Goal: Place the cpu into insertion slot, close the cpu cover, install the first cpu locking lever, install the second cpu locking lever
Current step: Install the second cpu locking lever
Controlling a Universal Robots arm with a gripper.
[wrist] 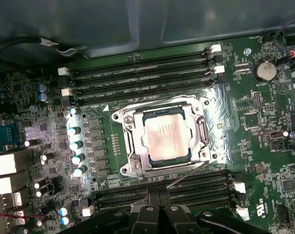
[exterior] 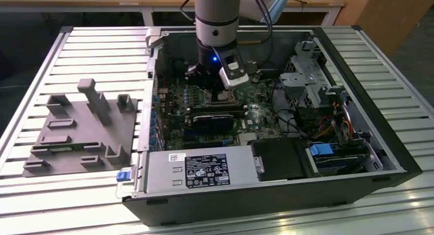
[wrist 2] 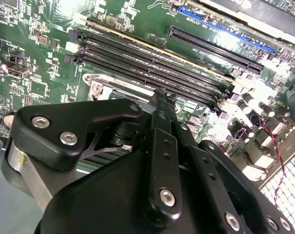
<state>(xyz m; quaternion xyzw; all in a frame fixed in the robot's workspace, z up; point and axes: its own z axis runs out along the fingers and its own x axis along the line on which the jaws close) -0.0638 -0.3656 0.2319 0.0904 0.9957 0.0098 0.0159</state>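
The cpu (wrist: 164, 136), a square chip with a dull silver top, lies flat in the insertion slot (wrist: 204, 134) on the green motherboard. The cpu cover (wrist: 131, 146), a silver frame, lies down around the chip. One thin wire lever (wrist: 186, 176) sticks out at a slant toward the memory slots. Another wire lever (wrist: 152, 100) runs along the opposite side of the cover. My gripper (wrist: 160, 210) hovers just beyond the slanted lever, shut and empty. In the exterior view the gripper (exterior: 207, 87) hangs inside the case right over the socket (exterior: 220, 96).
Long black memory slots (wrist: 137, 78) flank the socket on two sides, and capacitors (wrist: 76, 146) stand beside it. The case holds a power supply (exterior: 196, 169), a drive cage (exterior: 312, 82) and loose cables (exterior: 298, 123). A grey fixture block (exterior: 81, 128) sits on the slatted table.
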